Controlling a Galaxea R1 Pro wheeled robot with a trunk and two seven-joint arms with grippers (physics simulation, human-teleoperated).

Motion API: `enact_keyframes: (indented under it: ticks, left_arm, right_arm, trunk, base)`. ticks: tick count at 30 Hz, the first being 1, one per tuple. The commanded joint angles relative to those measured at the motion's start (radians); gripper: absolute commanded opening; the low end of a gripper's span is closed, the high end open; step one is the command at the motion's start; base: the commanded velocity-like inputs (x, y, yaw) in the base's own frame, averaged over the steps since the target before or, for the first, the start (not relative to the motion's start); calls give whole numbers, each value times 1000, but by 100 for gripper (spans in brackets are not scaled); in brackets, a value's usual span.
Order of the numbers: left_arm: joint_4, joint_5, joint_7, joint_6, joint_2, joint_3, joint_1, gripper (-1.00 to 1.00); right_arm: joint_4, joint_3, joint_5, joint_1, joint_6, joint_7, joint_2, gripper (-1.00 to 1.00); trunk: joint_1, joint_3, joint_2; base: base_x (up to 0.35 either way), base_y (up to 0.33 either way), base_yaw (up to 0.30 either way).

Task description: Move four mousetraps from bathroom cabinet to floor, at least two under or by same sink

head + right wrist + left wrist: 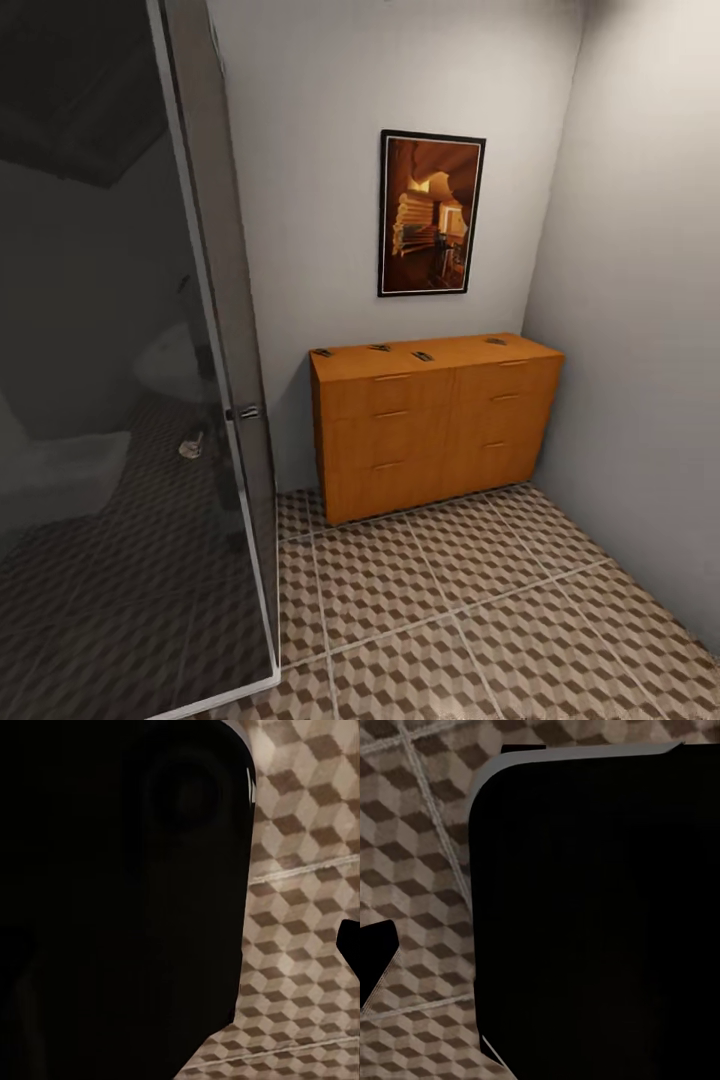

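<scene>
Four mousetraps [421, 356] lie on the flat top of the cabinet [440, 430], spread in a row from its 9 o'clock end to its 3 o'clock end; individual positions read at roughly [322, 352], [379, 348], the central one already marked, and [497, 341]. Cabinet stands against the grey back wall, below a framed picture [431, 213], at about 12 o'clock from the robot and well apart from it. Bathroom floor [440, 620] of cube-patterned tile lies between robot and cabinet; the same tile appears in both wrist views beside large dark housings. A glass shower partition [225, 330] stands at 9 o'clock, with a pale rounded fixture dimly visible behind it. Fingers of either arm: state cannot be told, as the wrist views are dark and indistinct. Handling judgement: each trap looks light, stiff and thin, lying flush on the wood, so lift clearance is minimal. Take hold across the wooden base edges, avoiding the wire parts, which may shift or trip. Approach is likely required first, since the cabinet appears beyond arm reach
</scene>
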Motion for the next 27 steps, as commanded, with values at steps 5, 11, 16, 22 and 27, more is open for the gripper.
enact_keyframes:
  ticks: [5,11,16,22,27]
  left_arm:
    - [0,0,1,-3,0,0,0,100]
    - [0,0,1,-3,1,0,0,100]
    - [0,1,1,-3,1,0,0,100]
    - [0,1,2,-3,2,0,0,100]
    - [0,1,2,-3,2,1,0,100]
  right_arm:
    - [0,1,2,0,0,-1,0,100]
    - [0,1,2,0,0,-1,0,100]
    - [0,1,2,0,0,-1,0,100]
    - [0,1,2,0,0,-1,0,100]
    - [0,1,2,0,0,-1,0,100]
  trunk:
    - [0,2,0]
    - [0,5,0]
    - [0,7,0]
    - [0,10,0]
    - [0,13,0]
  base:
    - [0,0,-266]
    - [0,0,-266]
    - [0,0,-266]
    - [0,0,-266]
    - [0,0,-260]
